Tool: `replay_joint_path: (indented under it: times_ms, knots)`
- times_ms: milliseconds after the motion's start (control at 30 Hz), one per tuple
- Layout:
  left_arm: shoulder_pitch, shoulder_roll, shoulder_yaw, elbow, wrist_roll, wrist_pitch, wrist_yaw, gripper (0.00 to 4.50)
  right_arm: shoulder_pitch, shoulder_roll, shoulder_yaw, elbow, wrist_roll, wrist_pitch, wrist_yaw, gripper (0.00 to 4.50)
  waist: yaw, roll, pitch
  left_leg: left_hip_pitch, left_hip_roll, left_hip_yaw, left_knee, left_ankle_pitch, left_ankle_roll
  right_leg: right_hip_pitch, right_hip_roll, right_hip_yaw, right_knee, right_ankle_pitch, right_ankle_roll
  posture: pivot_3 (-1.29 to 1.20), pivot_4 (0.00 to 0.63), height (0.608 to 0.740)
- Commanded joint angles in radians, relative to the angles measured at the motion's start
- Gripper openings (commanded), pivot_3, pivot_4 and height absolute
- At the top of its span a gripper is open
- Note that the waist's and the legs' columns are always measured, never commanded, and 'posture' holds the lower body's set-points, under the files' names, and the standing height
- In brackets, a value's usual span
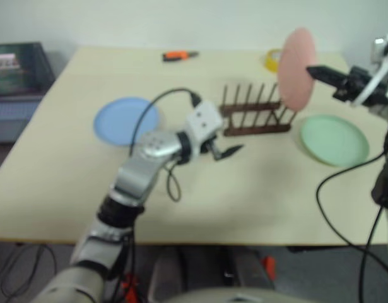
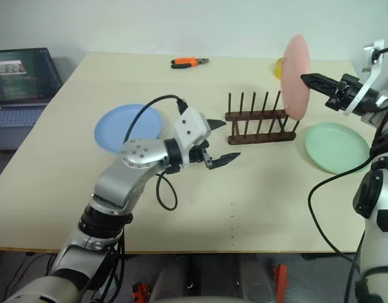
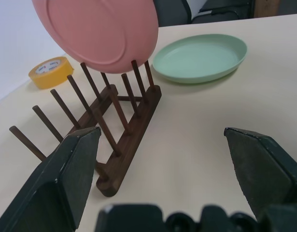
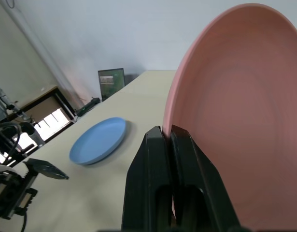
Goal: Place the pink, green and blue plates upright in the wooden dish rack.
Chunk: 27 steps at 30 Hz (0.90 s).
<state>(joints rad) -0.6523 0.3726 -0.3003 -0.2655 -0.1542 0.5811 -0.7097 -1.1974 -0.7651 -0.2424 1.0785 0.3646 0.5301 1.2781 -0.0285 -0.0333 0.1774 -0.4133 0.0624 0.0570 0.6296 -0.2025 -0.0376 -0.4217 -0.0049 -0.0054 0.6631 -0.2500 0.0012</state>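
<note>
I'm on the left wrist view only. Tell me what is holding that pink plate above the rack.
Observer: The right gripper holds the pink plate by its rim, jaws shut on the edge, plate upright over the right end of the wooden dish rack.
Operator: Report the blue plate.
Observer: The blue plate lies flat on the table, left of the rack, behind the left arm.
Operator: Give me the left gripper's state.
Observer: The left gripper has its jaws open and empty, just left of the rack.
Operator: Name anything else far back.
Observer: Orange pliers lie near the far edge.
</note>
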Motion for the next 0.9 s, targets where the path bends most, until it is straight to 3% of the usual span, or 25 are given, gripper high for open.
replay_joint_path:
  times_ms: [33,267,400,633,900]
  knots:
    - [-0.006,0.004,0.006,-0.041,0.004,-0.004,0.005,4.5,-0.038,-0.008,-0.006,0.013,-0.019,-0.044,-0.033,0.03,0.0,0.0,0.0,0.0,0.0,0.0,0.0,0.0,0.0,0.0,0.0,0.0,0.0,0.0,0.0,0.0,0.15,0.74]
    - [-0.008,0.004,0.005,-0.041,0.007,-0.004,0.006,4.5,-0.039,-0.006,-0.005,0.034,-0.045,-0.072,-0.062,0.03,0.0,0.0,0.0,0.0,0.0,0.0,0.0,0.0,0.0,0.0,0.0,0.0,0.0,0.0,0.0,0.0,0.15,0.74]
    - [-0.009,0.005,0.006,-0.039,0.007,-0.004,0.005,4.5,-0.04,-0.006,-0.005,0.031,-0.046,-0.067,-0.053,1.04,-0.001,0.0,0.0,0.001,0.0,0.0,0.0,0.0,0.0,0.001,0.0,0.001,0.001,0.0,0.0,0.0,0.15,0.74]
    - [-0.011,0.005,0.004,-0.037,0.008,-0.007,0.003,4.5,-0.038,-0.008,-0.011,0.027,-0.062,-0.093,-0.067,3.43,-0.001,0.0,0.0,0.001,0.0,0.001,0.0,0.0,0.0,0.001,0.0,0.001,0.0,0.0,0.0,0.0,0.15,0.74]
    - [-0.011,0.002,-0.001,-0.039,0.008,-0.006,0.004,4.5,-0.056,-0.029,-0.029,0.009,-0.063,-0.157,-0.117,3.43,-0.001,0.0,0.0,0.001,0.0,0.001,0.0,0.0,0.0,0.001,0.0,0.001,0.001,0.0,0.0,0.0,0.15,0.74]
